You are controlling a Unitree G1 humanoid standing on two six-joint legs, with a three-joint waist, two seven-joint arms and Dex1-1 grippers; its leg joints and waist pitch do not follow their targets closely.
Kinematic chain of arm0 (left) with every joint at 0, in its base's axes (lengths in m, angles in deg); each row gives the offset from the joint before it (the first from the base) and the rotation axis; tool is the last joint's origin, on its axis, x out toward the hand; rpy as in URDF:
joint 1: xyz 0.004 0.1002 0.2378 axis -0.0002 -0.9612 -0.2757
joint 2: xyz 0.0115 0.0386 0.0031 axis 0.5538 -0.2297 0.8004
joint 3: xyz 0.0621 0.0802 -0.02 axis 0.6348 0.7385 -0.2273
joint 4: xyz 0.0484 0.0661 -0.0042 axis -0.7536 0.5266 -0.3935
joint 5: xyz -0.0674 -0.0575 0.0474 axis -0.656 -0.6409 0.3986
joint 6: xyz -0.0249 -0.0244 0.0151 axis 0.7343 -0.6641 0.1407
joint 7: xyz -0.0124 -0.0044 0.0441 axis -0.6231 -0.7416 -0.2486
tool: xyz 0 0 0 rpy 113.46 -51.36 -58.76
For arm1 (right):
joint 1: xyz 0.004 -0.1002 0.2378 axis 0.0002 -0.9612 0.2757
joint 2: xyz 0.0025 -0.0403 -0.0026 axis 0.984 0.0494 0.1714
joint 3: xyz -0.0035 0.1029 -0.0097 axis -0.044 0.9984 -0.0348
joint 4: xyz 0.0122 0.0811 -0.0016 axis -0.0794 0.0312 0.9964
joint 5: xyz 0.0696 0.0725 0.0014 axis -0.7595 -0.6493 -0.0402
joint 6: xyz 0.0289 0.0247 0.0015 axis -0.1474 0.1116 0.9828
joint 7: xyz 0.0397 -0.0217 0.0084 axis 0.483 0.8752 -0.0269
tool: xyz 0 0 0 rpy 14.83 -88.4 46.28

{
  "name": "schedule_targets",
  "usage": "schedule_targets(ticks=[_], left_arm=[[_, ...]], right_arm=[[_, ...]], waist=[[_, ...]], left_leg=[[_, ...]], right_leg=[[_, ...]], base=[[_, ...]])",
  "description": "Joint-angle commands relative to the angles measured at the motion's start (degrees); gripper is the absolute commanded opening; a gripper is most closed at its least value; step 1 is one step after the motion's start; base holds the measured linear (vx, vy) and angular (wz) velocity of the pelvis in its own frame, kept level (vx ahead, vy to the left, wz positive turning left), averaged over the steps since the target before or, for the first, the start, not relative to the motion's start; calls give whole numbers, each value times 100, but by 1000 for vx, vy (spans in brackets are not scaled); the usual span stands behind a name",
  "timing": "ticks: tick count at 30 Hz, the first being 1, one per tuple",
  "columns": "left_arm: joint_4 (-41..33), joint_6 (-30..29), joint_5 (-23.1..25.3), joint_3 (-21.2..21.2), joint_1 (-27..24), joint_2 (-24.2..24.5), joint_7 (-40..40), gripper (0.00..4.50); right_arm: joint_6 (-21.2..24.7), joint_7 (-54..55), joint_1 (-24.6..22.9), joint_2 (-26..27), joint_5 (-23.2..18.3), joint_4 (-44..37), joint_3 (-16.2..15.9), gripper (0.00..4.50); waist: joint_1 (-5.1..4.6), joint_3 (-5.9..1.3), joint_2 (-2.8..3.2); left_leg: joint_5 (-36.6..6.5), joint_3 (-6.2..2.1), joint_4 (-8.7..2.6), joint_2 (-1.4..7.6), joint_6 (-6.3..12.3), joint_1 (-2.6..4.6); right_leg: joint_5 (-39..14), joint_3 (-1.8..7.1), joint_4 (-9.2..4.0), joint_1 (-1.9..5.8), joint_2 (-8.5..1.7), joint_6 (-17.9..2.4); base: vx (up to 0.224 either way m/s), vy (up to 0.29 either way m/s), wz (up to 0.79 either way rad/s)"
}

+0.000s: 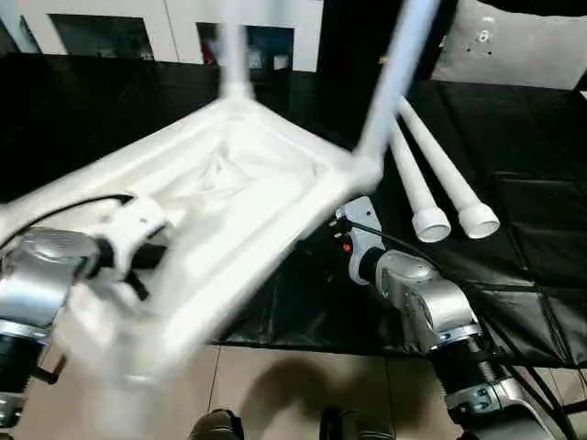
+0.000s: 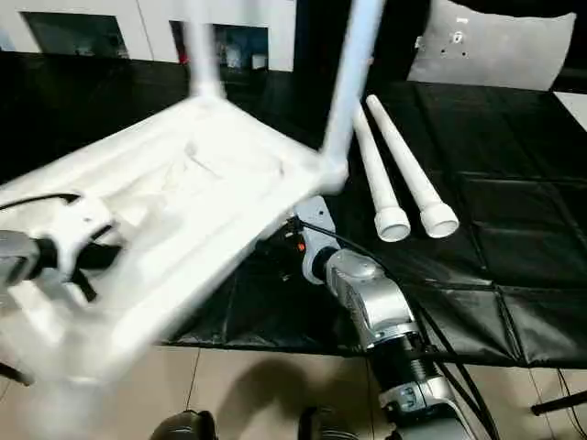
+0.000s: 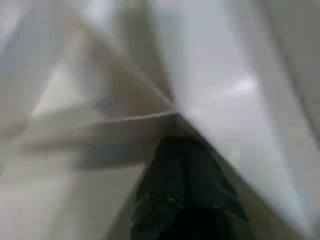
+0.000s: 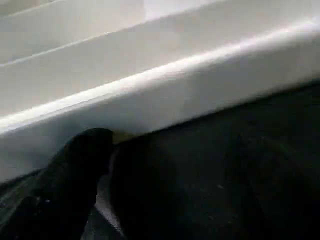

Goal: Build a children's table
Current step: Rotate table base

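Note:
The children's table top (image 1: pixel 229 183) is upside down and flat on the black cover, its ribbed underside facing up, its near corner out past the cover's front edge. Two white legs stand in its corner sockets: one at the far corner (image 1: pixel 234 55), one at the right corner (image 1: pixel 394 73). Two loose legs (image 1: pixel 417 183) (image 1: pixel 454 179) lie side by side on the cover to the right. My left gripper (image 1: pixel 147 252) is shut on the top's near left part, a black finger (image 3: pixel 185 190) pressed against a rib. My right gripper (image 1: pixel 341 222) is open beside the top's right edge, one finger (image 4: pixel 80 160) touching the rim.
The black table cover (image 1: pixel 523 192) spreads over the work surface; its front edge runs just before my right forearm (image 1: pixel 431 307). Tan floor and my feet (image 1: pixel 215 426) show below. A pale panel (image 1: pixel 514 46) lies at the far right.

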Motion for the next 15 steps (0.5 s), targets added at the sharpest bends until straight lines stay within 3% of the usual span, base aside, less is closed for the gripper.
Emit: schedule_targets(ticks=[1,4,8,10,11,15], left_arm=[[-361,89,-525,299,46,-258,-611,1],[-184,207,-598,328,258,-554,-618,1],[542,806,-260,383,708,-1023,-107,1],[1348,1282,30,352,1156,-1357,628,1],[1730,1489,98,305,1369,-1519,946,1],[2432,1787,135,183,1785,-1948,1541,1]], right_arm=[[-153,-49,169,98,6,133,-79,450],[-282,-29,240,97,57,283,-27,450],[-401,66,314,45,142,378,38,450],[-483,207,375,-26,202,382,118,450],[-531,292,407,-76,244,366,167,450],[-812,622,560,-241,408,324,428,450]], waist=[[6,-443,131],[-23,-447,119],[-10,-479,110],[-19,-484,96],[8,-510,100],[42,-546,74]], left_leg=[[-1425,-50,-420,149,-118,132],[-1372,-44,-413,137,-115,117],[-1188,-34,-384,114,-53,111],[-1160,-23,-372,96,-3,99],[-1159,-22,-353,97,-13,131],[-936,-37,-341,105,30,81]], right_leg=[[-1556,300,-370,346,-413,-1112],[-1526,299,-372,356,-398,-1110],[-1287,291,-368,385,-374,-1093],[-1250,279,-378,390,-345,-1053],[-1281,277,-375,393,-357,-1023],[-1125,265,-342,439,-381,-1055]], base=[[0,0,0],[0,0,0],[0,0,0],[0,0,0],[0,0,0],[0,0,0]])
